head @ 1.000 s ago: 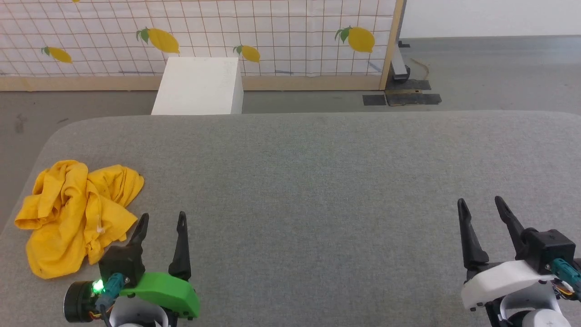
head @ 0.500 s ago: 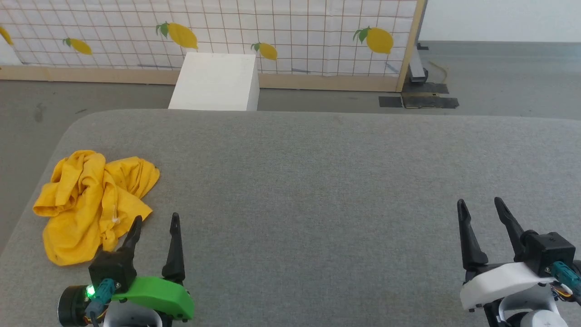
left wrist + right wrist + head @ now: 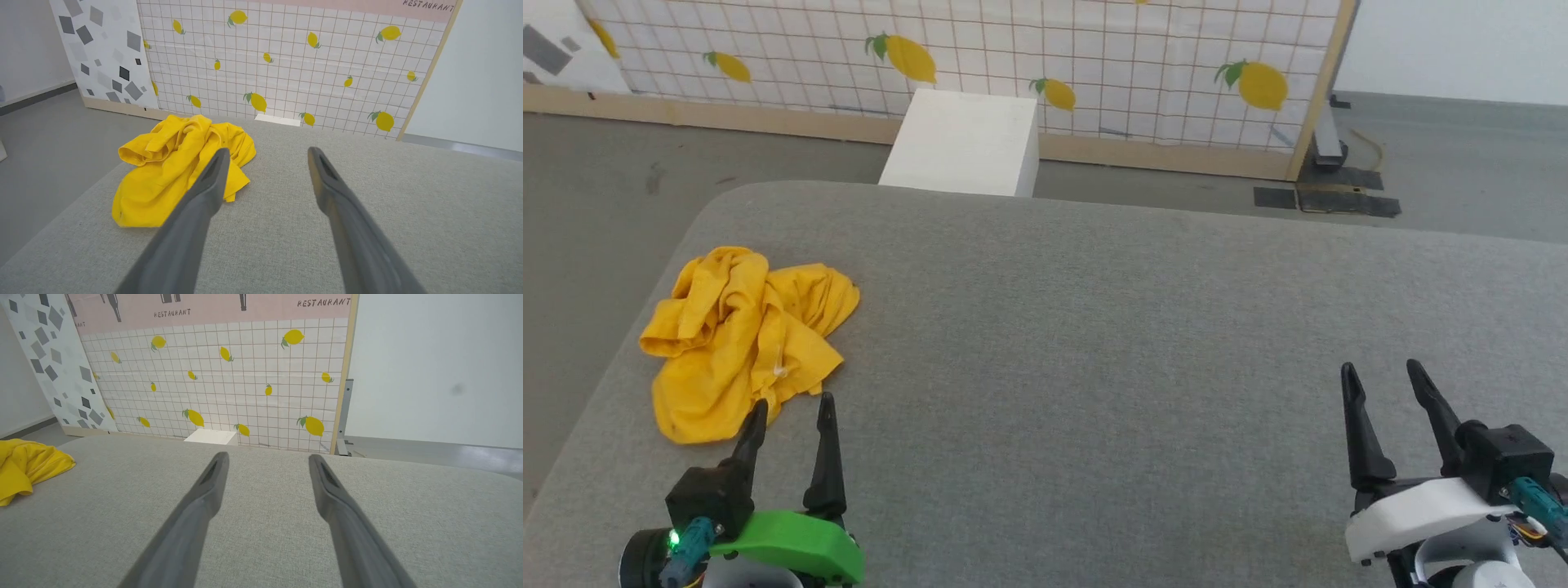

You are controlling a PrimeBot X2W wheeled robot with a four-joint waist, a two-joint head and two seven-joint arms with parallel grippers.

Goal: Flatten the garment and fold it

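Facing a yellow shirt, crumpled in a heap near the left edge of the grey table. Lies just ahead of the left tool and a little to its left, the heap's longer run slanting from near-left to far-right. Left tool spread wide and empty, fingertips well above the table, not touching the shirt. Right tool equally wide, empty, well apart over bare table far to the right. Looks like work for the left arm first: short reach forward, slight turn left, to catch an edge and begin spreading.
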